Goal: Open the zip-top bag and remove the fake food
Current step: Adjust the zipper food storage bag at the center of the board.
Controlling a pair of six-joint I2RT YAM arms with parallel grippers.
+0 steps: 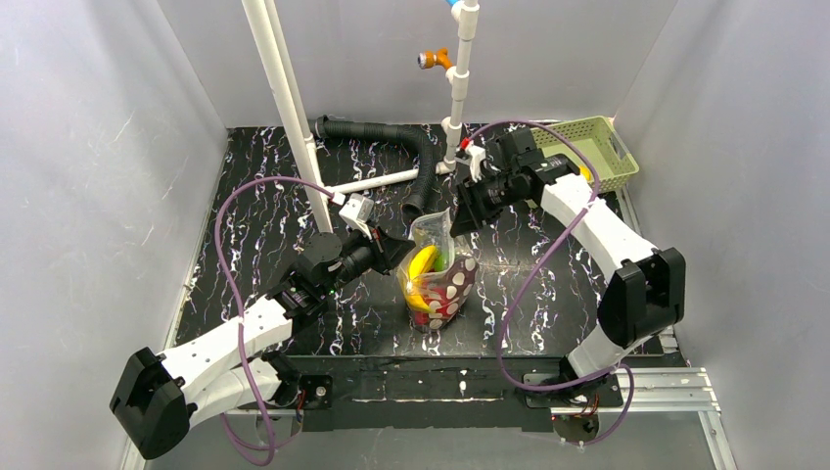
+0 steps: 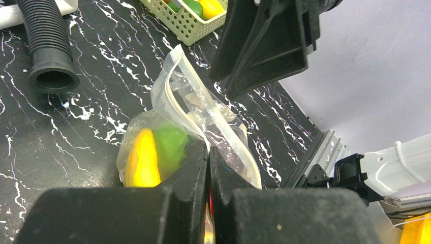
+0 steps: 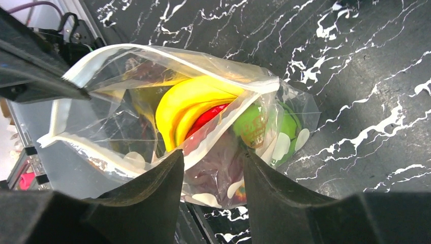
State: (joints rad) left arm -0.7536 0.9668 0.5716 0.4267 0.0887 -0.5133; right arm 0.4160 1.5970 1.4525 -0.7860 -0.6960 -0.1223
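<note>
Right wrist view, opening step: pinching the zip-top bag's [image 3: 101, 117] lip tight in the left gripper [image 2: 209, 150], straddling the opposite lip with the half-parted, empty right gripper [image 3: 211, 152]; next, clamp, spread wider, reach for the fake food [image 3: 188, 101].

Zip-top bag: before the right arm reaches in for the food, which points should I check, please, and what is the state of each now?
1. Left gripper grips the zip-top bag: ok, shut on its plastic edge.
2. Bag mouth open: ok, the zip strips stand apart in the right wrist view.
3. Right gripper ready to grasp: ok, open, nothing held.
4. Right fingers inside the mouth: not ok, they appear to be outside the near lip.
5. Banana reachable: ok, it lies topmost, close to the opening.
</note>
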